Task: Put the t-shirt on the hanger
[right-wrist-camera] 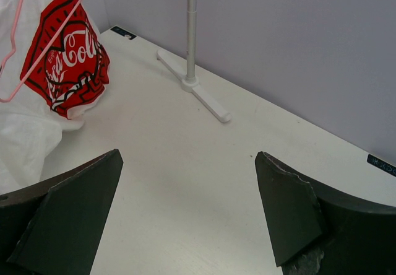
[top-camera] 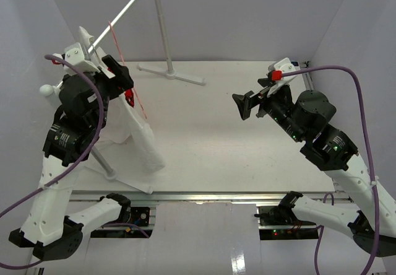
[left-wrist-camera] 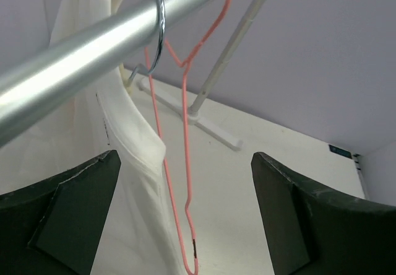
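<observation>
The white t-shirt [top-camera: 141, 135] hangs from the silver rail [top-camera: 124, 8] at the left, its red logo patch [top-camera: 129, 96] just below my left gripper. In the right wrist view the t-shirt [right-wrist-camera: 31, 126] and its logo [right-wrist-camera: 68, 58] are at the far left. A metal hook [left-wrist-camera: 159, 30] sits over the rail [left-wrist-camera: 74, 55] above the t-shirt [left-wrist-camera: 133, 163]; the hanger's beige body is hidden under the cloth. My left gripper [top-camera: 120, 74] [left-wrist-camera: 185, 222] is open and empty beside the rail. My right gripper [top-camera: 240, 106] [right-wrist-camera: 189, 216] is open and empty over the table's middle.
A thin pink wire hanger [left-wrist-camera: 185, 132] hangs on the same rail next to the shirt; it also shows in the top view [top-camera: 127, 80] and the right wrist view [right-wrist-camera: 18, 70]. The rail's stands have feet at the back [top-camera: 172, 74] and near left [top-camera: 111, 174]. Lilac walls enclose the table.
</observation>
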Available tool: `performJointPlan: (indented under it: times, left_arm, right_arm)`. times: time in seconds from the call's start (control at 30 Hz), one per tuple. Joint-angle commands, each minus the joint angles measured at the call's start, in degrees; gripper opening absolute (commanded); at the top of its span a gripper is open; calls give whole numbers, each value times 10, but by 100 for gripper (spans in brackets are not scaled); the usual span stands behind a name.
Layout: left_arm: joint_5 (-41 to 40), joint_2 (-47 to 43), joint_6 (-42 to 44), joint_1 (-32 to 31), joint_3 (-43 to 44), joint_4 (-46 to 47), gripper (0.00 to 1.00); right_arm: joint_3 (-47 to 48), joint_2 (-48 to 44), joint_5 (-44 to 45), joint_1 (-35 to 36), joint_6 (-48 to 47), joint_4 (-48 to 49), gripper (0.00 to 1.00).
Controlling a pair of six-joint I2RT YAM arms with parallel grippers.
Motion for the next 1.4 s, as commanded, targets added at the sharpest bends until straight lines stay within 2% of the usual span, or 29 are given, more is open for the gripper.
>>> performJointPlan:
  times: [0.0, 0.1, 0.17, 0.37, 0.6, 0.7, 0.77, 0.8, 0.87, 0.9, 1.1, 1.17, 1.23, 1.37]
  left_arm:
    - [155, -35, 66, 4, 39, 11, 98]
    - [249, -49, 94, 4, 34, 8, 98]
    - [261, -60, 97, 4, 26, 0, 98]
    - [176, -112, 91, 4, -18, -29, 97]
    - [186, -177, 96, 4, -71, -113, 93]
    - [168, -231, 86, 4, -126, -116, 81]
    - [148, -265, 76, 3, -168, -115, 64]
    - [124, -273, 69, 4, -183, -117, 38]
    - [89, -290, 37, 3, -216, -124, 8]
    - [74, -295, 23, 4, -245, -125, 0]
    - [42, -354, -59, 4, -345, -87, 0]
    - [30, -365, -90, 3, -364, -94, 0]
    - [-16, -375, -138, 3, -378, -115, 0]
    - [-58, -393, -183, 3, -396, -124, 0]
  right_arm:
    - [-26, -6, -8, -1, 9, 40, 95]
    - [-49, -2, -23, -2, 13, 50, 95]
    - [-60, 3, -30, -2, 14, 51, 95]
    - [-113, -4, -52, -2, 19, 70, 95]
    - [-139, -21, -57, -2, 22, 79, 95]
    - [-143, -25, -53, -2, 20, 81, 95]
    - [-145, -25, -53, -2, 20, 82, 95]
    - [-145, -24, -54, -2, 19, 81, 95]
    - [-146, -24, -55, -2, 19, 82, 95]
    - [-147, -24, -55, -2, 18, 82, 95]
    - [-152, -30, -52, -2, 18, 81, 95]
    - [-154, -32, -51, -2, 18, 81, 95]
    - [-156, -35, -52, -2, 18, 81, 95]
    - [-159, -39, -52, -2, 17, 81, 95]
